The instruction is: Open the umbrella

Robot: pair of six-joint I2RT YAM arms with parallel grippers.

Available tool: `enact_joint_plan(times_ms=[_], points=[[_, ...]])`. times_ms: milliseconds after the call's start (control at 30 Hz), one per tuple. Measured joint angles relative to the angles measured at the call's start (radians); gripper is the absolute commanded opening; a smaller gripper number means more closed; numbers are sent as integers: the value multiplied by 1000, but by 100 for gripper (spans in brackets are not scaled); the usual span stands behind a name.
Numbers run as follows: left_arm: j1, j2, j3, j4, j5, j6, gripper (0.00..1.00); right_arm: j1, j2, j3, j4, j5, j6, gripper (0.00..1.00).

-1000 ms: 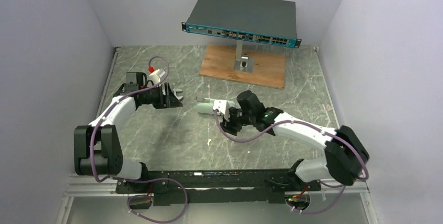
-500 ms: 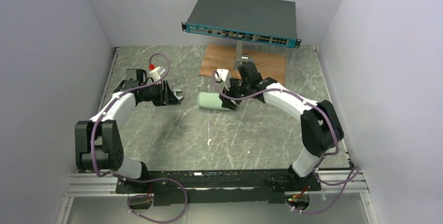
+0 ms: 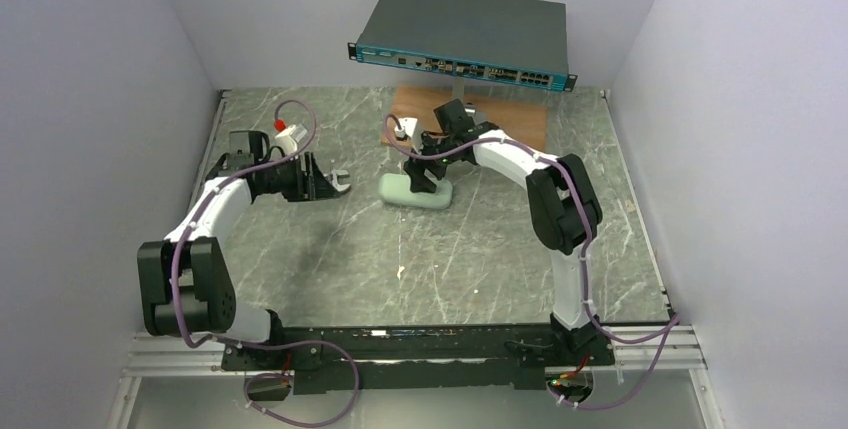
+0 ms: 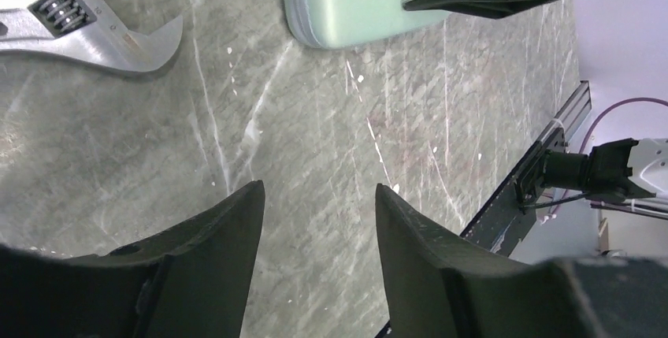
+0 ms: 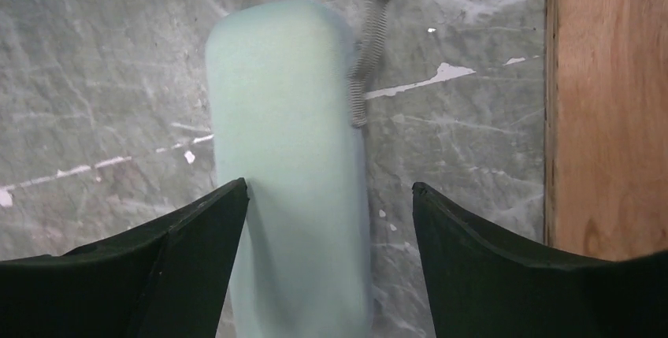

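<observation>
1 mint case (image 3: 415, 192) on counter (image 3: 480, 249); 1 wrench (image 3: 338, 181) left of it, 1 ribbed strap touching it. L tool (image 4: 319, 190), R tool (image 5: 328, 187): both released.

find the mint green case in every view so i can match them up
Top external: the case lies mid-table, just in front of the wooden board, under the right claw.
Left wrist: top edge, right of centre, with a black finger crossing its right end.
Right wrist: centre, running down to the bottom edge between the claw's fingers.
Shared landmark: the right claw, at the case in all three.
</observation>
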State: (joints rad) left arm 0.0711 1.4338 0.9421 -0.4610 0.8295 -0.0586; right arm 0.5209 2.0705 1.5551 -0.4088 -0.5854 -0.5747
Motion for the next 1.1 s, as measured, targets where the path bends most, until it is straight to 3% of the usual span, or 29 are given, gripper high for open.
enact_joint_plan(times_ms=[133, 267, 367, 433, 467, 633, 767, 933, 1100], points=[[6, -55, -36, 49, 19, 13, 70, -8, 12, 29, -93, -34, -114, 61], [5, -157, -86, 98, 49, 66, 73, -9, 25, 32, -203, -87, -285, 43], [-16, -230, -85, 68, 59, 245, 74, -12, 24, 36, -287, -131, -426, 37], [-43, -277, -83, -5, 66, 440, 74, -14, 24, 43, -356, -153, -529, 36], [-47, -283, -83, -17, 66, 467, 73, -14, 24, 46, -386, -156, -569, 35], [-141, -394, -113, -228, 76, 1045, 59, -14, -32, -25, -486, -153, -810, 34], [-270, -448, -221, -256, 68, 1314, 50, -12, -129, -151, -535, -120, -961, 28], [-435, -367, -276, -187, 38, 1458, 41, -1, -193, -232, -510, -95, -1050, 25], [-536, -268, -292, -31, -7, 1507, 35, 6, -286, -357, -397, -78, -1086, 23]])
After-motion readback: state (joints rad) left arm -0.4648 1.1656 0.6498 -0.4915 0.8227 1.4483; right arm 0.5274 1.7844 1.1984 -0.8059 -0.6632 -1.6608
